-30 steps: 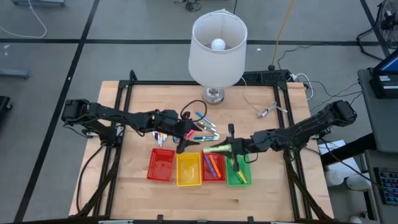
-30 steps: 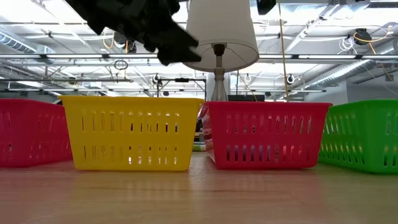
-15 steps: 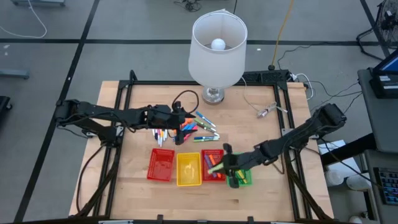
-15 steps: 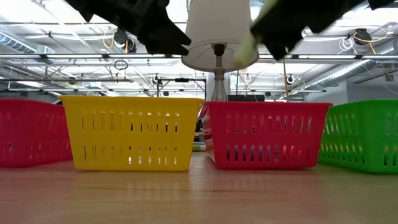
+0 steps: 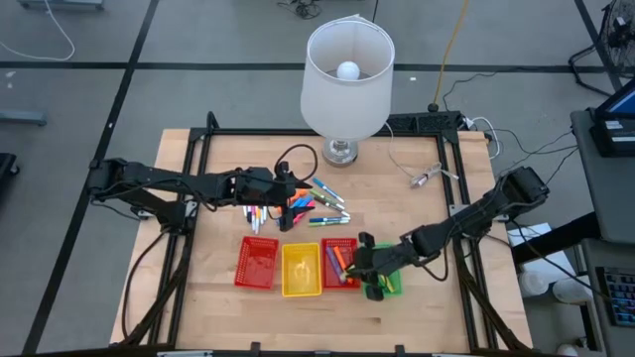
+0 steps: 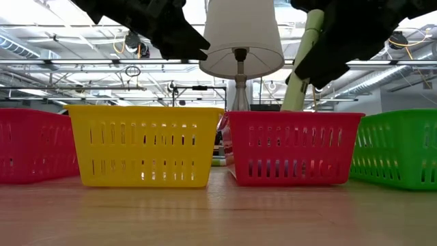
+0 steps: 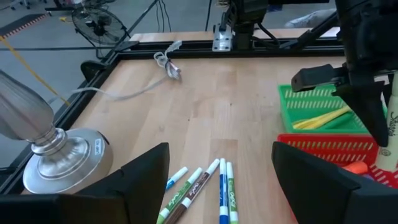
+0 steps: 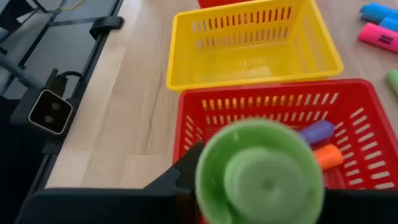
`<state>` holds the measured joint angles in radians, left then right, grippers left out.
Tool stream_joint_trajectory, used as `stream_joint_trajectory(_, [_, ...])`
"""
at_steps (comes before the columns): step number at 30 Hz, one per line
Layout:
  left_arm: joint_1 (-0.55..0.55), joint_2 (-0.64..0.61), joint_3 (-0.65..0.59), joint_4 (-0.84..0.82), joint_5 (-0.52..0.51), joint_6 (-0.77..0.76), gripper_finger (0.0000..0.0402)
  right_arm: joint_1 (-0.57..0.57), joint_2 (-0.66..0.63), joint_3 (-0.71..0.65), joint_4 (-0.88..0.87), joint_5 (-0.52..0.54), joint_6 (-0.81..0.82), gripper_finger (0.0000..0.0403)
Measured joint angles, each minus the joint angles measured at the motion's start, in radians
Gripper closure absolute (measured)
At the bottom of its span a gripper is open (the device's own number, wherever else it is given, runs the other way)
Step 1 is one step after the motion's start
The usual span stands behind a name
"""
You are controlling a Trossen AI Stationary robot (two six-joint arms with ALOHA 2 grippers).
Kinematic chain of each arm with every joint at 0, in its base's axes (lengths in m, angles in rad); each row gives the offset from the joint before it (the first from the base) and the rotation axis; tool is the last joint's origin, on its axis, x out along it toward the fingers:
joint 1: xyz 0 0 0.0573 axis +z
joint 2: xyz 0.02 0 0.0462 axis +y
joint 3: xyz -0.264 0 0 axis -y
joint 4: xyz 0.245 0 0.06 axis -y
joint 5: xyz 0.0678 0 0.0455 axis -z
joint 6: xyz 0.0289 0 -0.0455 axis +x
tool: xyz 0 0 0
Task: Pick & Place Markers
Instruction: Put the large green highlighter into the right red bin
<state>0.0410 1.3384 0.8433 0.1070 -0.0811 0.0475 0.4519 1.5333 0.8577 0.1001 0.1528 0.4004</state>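
Green-capped marker (image 8: 260, 171) held end-on in the right gripper (image 5: 365, 266), whose fingers clasp its barrel; in the low view the pale marker (image 6: 302, 63) tilts above the basket rims. Below it sit the red basket (image 5: 338, 280), holding an orange and a purple marker, and beside that the green basket (image 5: 393, 286). Step in hand, by my reading: carrying this marker to its basket. The next move calls for lining up over the red basket, then letting go. Left gripper (image 5: 290, 206), jaws spread and empty, hovers over the loose markers (image 5: 319, 203) near the lamp (image 5: 345, 74).
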Motion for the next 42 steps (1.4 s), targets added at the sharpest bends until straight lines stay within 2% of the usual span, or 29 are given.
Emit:
stream_joint_trajectory(5, [0.0,0.0,0.0,0.0,0.0,0.0,0.0117,0.0,0.0,0.0,0.0,0.0,0.0,0.0315])
stream_joint_trajectory(18, [0.0,0.0,0.0,-0.005,0.0,0.0,0.0117,0.0,0.0,0.0,0.0,0.002,-0.017,0.0306])
stream_joint_trajectory(27, [0.0,0.0,0.0,-0.006,0.0,-0.003,0.0117,0.002,-0.02,0.0,0.002,-0.024,-0.05,0.0313])
stream_joint_trajectory(31, [0.0,0.0,0.0,-0.007,0.0,-0.003,0.0117,0.038,-0.04,0.0,0.002,-0.022,-0.128,0.0334])
stream_joint_trajectory(35, [0.0,0.0,0.0,-0.007,0.0,-0.001,0.0117,0.089,-0.04,0.003,-0.043,-0.024,-0.152,0.0393])
stream_joint_trajectory(42, [0.0,0.0,0.001,-0.007,0.0,-0.002,0.0117,0.103,-0.026,0.013,-0.184,-0.016,-0.019,0.0402])
